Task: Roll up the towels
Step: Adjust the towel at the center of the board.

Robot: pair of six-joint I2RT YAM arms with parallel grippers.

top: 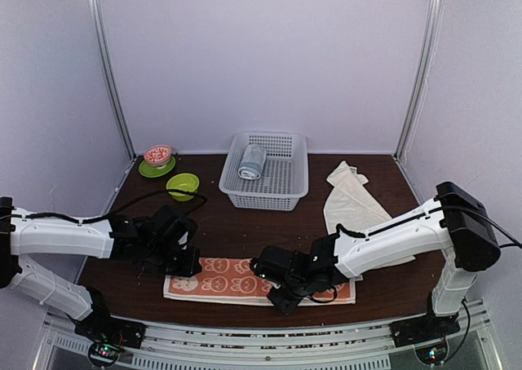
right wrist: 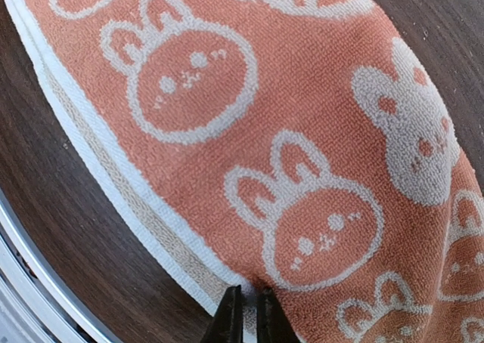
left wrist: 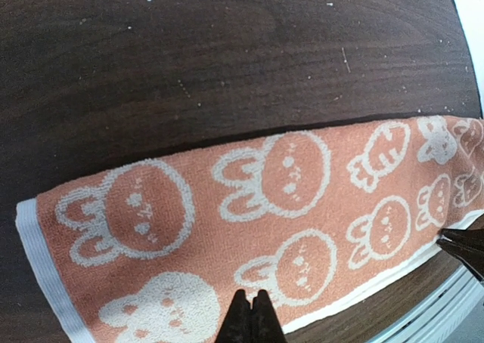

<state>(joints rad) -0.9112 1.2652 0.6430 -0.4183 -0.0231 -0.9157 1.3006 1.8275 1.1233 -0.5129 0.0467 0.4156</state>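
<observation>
Roll start: my right gripper (right wrist: 246,304) pinches salmon towel (top: 222,278) edge, left gripper (left wrist: 251,304) clenched; next I let edge go

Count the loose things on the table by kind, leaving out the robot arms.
Towels: 3 (salmon-orange towel, cream-white towel, grey-blue rolled towel)
Bowls: 2 (red patterned bowl, yellow-green bowl)
Saucers: 1 (green saucer)
Baskets: 1 (white basket)
Total: 7
</observation>
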